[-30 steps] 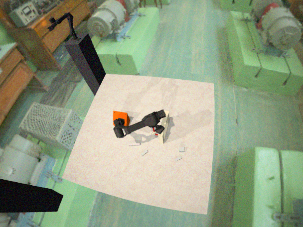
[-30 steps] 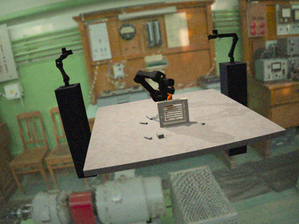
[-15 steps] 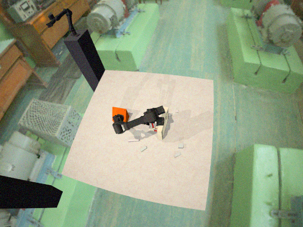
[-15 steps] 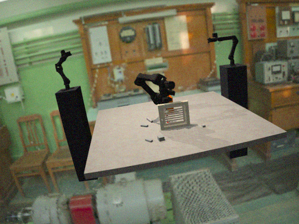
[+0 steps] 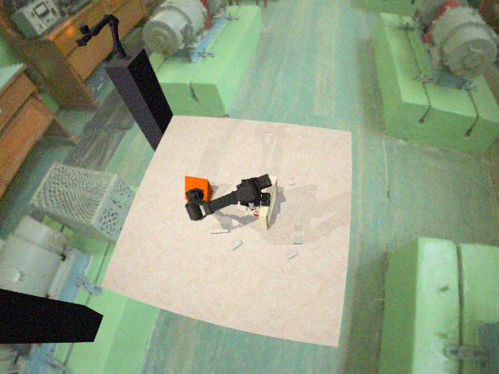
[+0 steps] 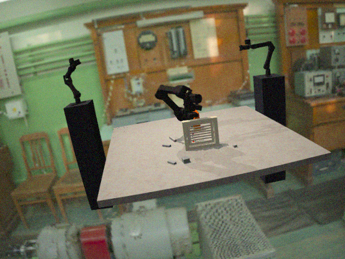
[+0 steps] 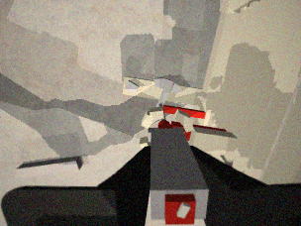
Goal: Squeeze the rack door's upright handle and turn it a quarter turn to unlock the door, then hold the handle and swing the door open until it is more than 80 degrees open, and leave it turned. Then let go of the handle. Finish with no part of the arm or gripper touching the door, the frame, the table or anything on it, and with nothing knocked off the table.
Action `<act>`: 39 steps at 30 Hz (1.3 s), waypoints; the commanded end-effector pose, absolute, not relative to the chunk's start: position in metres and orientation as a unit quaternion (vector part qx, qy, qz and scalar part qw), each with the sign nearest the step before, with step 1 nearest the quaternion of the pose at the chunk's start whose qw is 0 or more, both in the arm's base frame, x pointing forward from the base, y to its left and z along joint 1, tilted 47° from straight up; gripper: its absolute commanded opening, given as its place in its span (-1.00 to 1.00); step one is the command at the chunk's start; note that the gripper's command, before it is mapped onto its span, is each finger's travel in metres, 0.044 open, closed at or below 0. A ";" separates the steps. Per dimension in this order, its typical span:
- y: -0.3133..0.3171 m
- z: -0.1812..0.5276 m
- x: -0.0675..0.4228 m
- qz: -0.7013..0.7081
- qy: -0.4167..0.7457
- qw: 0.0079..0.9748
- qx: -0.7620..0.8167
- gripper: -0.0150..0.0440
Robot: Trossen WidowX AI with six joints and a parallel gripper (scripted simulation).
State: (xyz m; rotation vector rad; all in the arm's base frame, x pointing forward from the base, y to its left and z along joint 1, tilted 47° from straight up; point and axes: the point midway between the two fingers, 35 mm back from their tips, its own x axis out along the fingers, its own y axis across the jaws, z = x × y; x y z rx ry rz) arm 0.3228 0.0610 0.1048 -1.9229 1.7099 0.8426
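Observation:
The cream rack frame [image 5: 270,212] [image 6: 186,136] stands upright on the table, and its broad pale surface [image 7: 279,119] fills the right of the wrist view. The door's white slats [image 6: 204,136] show inside the frame in the exterior view. The door's exact angle cannot be told. The grey handle [image 7: 173,161] with a red end runs up between the black fingers in the wrist view. My gripper [image 7: 168,152] is shut on the handle, with one finger on each side. The arm hides the grip in the top view. How far the handle is turned is unclear.
My arm's base stands on an orange block [image 5: 199,183] to the left of the rack. Several small grey pieces [image 5: 236,245] [image 5: 292,255] [image 6: 185,160] lie on the table [image 5: 230,283] [image 6: 136,176] around the rack. Other arms stand on black pillars [image 6: 82,136] [image 6: 269,96] beyond the table.

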 end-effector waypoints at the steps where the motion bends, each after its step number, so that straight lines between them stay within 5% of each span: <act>1: 0.061 0.104 0.323 0.305 0.617 0.215 -0.693 -0.37; 39: 0.073 0.089 0.292 0.123 0.677 0.398 -0.607 -0.44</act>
